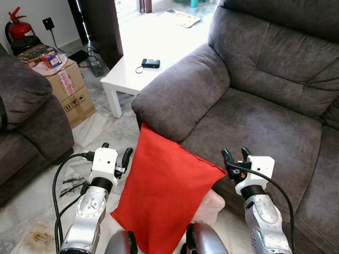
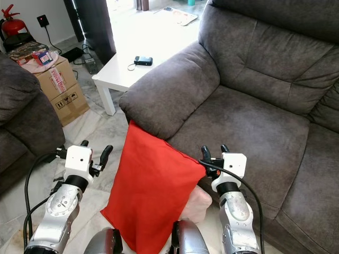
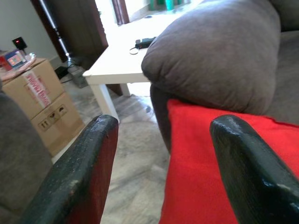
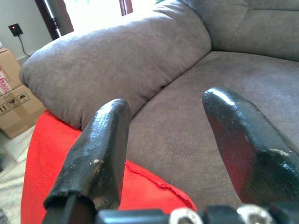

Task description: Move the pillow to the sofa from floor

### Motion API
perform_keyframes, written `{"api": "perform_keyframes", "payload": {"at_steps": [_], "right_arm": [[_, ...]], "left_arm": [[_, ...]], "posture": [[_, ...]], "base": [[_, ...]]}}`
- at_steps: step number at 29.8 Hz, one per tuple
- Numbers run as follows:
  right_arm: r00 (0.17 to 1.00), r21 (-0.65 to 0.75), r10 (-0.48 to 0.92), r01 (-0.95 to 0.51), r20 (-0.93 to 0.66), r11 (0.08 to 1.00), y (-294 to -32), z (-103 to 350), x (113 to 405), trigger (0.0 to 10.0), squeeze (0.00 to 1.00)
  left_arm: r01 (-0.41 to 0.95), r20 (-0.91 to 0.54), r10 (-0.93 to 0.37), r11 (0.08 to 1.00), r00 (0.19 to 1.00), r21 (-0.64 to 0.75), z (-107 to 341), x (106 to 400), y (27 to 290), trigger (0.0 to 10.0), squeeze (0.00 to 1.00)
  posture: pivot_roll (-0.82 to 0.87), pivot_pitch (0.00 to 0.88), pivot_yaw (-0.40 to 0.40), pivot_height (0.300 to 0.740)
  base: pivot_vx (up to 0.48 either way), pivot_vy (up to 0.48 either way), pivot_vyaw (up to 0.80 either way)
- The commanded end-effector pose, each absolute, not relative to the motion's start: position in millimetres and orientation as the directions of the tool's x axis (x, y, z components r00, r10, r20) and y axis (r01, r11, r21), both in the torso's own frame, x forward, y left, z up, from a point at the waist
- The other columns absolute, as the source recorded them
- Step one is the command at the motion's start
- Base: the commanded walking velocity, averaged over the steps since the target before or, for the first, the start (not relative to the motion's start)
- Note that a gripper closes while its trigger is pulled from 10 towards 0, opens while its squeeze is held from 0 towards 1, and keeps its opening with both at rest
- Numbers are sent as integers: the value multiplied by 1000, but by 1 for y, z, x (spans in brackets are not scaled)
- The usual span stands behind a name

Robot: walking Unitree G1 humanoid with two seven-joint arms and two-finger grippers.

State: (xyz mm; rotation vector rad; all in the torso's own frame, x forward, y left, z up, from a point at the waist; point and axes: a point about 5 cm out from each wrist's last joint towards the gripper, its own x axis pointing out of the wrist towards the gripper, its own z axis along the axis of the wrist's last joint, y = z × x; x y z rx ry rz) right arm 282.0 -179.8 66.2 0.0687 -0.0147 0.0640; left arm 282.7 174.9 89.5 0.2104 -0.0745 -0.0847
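Left tool (image 1: 115,153), fingers parted and empty, is raised beside the smooth red fabric pillow (image 1: 164,193). The pillow leans upright against the plush grey sofa (image 1: 254,111) front. Right tool (image 1: 236,155) hovers open above the seat edge.

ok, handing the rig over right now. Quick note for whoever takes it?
Left pincer: open, empty, beside the red fabric pillow's left edge.
Right pincer: open, empty, at the pillow's upper right corner, over the seat front.
Pillow leans against the front of the grey fabric sofa, top corner under the armrest.
Done: arms flank the pillow.
Left: grip it, lift it onto the seat.
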Motion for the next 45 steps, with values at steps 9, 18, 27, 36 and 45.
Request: {"api": "perform_keyframes", "payload": {"at_steps": [9,18,27,36,45], "right_arm": [[999,94,39,-35,-37,995,-184,50,274,10000,0],[998,98,51,-48,-28,994,-182,52,276,10000,0],[998,81,58,-56,-22,995,-183,53,277,10000,0],[996,90,81,-78,-30,993,-180,53,278,10000,0],[997,74,78,-75,-29,994,-181,53,278,10000,0]], "left_arm": [[3,48,-15,969,999,246,80,275,189,10000,0],[4,53,-18,970,998,243,81,276,187,10000,0],[5,54,-19,970,998,241,81,277,186,10000,0],[7,54,-21,971,998,240,81,277,185,10000,0],[9,51,-21,971,998,237,80,277,184,10000,0]], "posture": [[-55,160,-15,648],[-59,159,-15,636],[-58,159,-19,614],[-60,160,-22,599],[-59,163,-26,595]], "base": [[0,0,0],[0,0,0],[0,0,0],[0,0,0],[0,0,0]]}}
